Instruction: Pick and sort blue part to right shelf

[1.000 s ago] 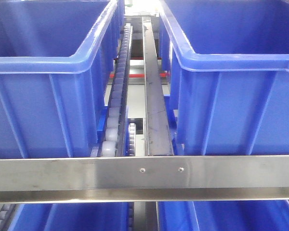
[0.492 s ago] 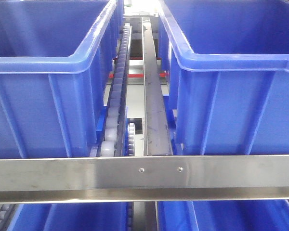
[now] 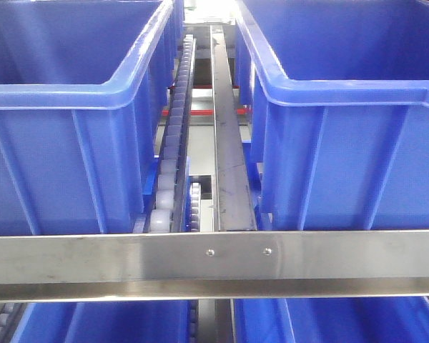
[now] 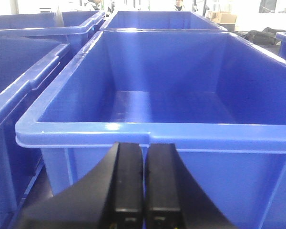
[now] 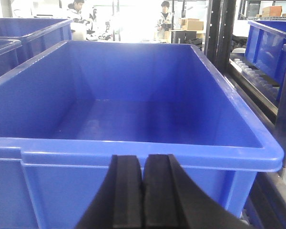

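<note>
The blue part is out of view in every frame. My left gripper is shut with nothing between its black fingers, just in front of the near wall of an empty blue bin. My right gripper is shut and empty too, just in front of the near rim of another empty blue bin. Neither gripper shows in the front view.
The front view shows two large blue bins, left and right, on a shelf with a roller track and a metal rail between them. A steel crossbar runs across the front. More bins stand below and to the left.
The front view shifted very slightly between one second ago and half a second ago; since then nothing has visibly changed.
</note>
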